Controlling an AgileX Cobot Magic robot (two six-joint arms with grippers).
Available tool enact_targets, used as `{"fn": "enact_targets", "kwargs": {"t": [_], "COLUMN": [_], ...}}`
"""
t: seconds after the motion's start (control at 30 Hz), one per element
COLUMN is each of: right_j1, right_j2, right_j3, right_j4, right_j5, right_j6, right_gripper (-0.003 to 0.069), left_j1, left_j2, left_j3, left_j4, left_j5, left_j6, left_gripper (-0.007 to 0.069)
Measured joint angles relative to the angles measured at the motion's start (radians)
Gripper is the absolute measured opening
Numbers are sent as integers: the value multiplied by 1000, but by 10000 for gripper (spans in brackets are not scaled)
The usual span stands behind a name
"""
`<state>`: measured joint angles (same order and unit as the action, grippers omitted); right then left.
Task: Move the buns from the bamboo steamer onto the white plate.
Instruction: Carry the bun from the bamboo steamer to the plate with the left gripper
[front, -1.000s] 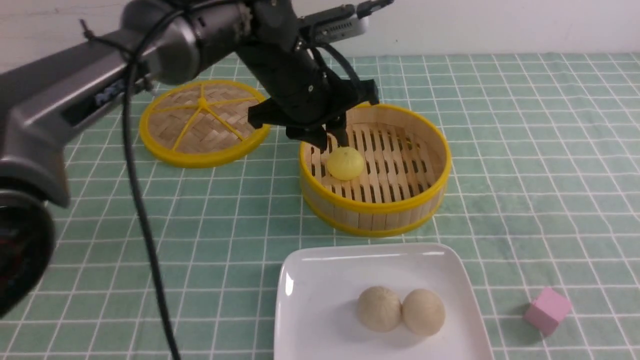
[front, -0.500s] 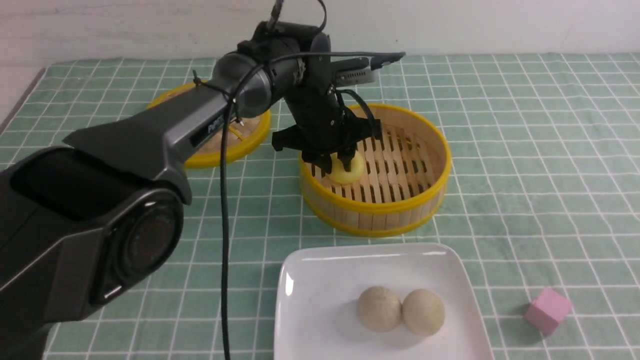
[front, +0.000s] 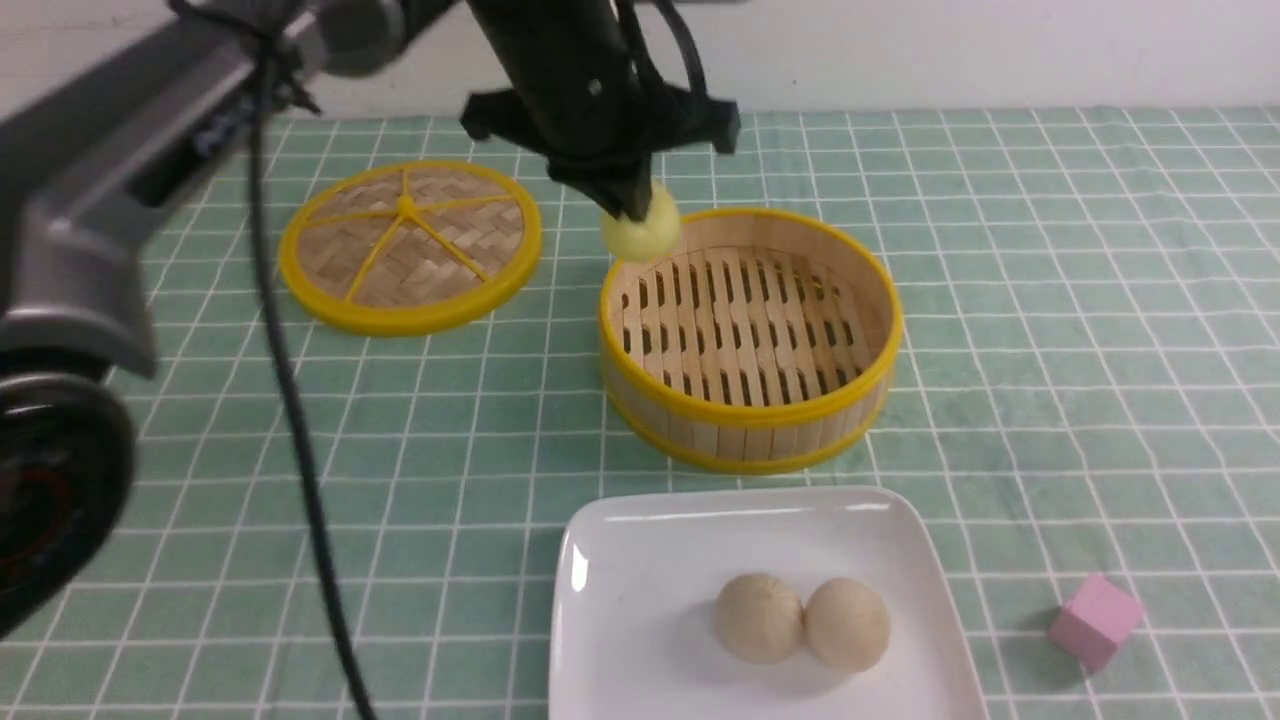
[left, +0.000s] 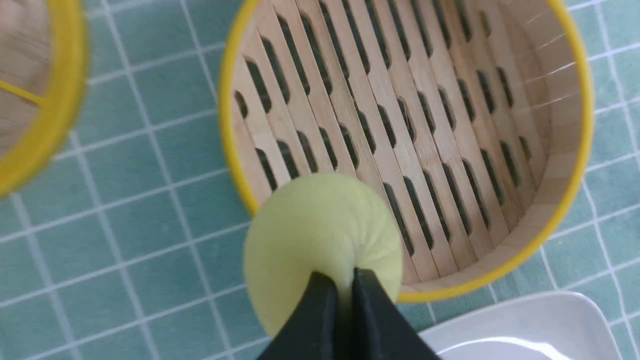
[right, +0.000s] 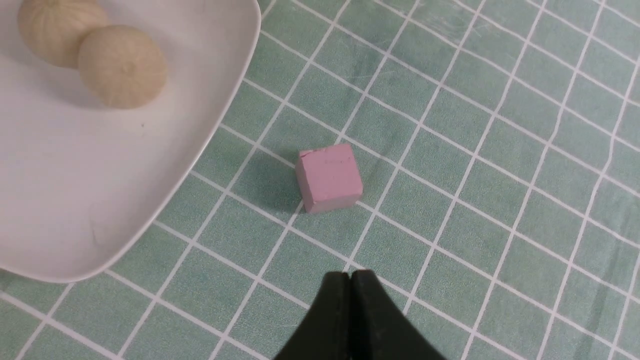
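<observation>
My left gripper (front: 632, 205) is shut on the pale yellow bun (front: 642, 230), holding it in the air above the far left rim of the bamboo steamer (front: 750, 415). In the left wrist view the fingers pinch the pale yellow bun (left: 320, 235) over the steamer's (left: 575, 150) slotted floor, which holds nothing. The smooth cream-beige bun (front: 847, 624) lies on the white plate (front: 640, 600), touching a greyer ridged bun (front: 758, 617). My right gripper (right: 350, 275) is shut on nothing, hovering over the cloth near the white plate (right: 75, 200) and the cream-beige bun (right: 122, 67).
The woven steamer lid (front: 410, 245) lies flat to the left of the steamer. A pink cube (front: 1095, 620) sits on the green checked cloth to the right of the plate, the same pink cube (right: 328, 177) just ahead of my right gripper.
My left gripper came down around the yellow bun in the steamer, shut on it and lifted it up out of the steamer. The plate's buns have not moved.
</observation>
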<state>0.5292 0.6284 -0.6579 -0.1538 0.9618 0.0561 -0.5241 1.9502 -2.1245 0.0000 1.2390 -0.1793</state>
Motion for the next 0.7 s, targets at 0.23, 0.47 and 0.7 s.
{"fn": "enact_targets", "kwargs": {"t": [0.23, 0.47, 0.7], "right_j1": [0, 0, 0], "right_j2": [0, 0, 0], "right_j3": [0, 0, 0], "right_j4": [0, 0, 0], "right_j5": [0, 0, 0], "right_j6": [0, 0, 0], "right_gripper": [14, 22, 31], "left_j1": [-11, -97, -144], "left_j2": [-225, -293, -230], "left_j3": [253, 777, 973], "left_j4": [0, -76, -125], "left_j5": [1, -153, -481], "left_j6": [5, 5, 5], "left_gripper": [21, 24, 39]}}
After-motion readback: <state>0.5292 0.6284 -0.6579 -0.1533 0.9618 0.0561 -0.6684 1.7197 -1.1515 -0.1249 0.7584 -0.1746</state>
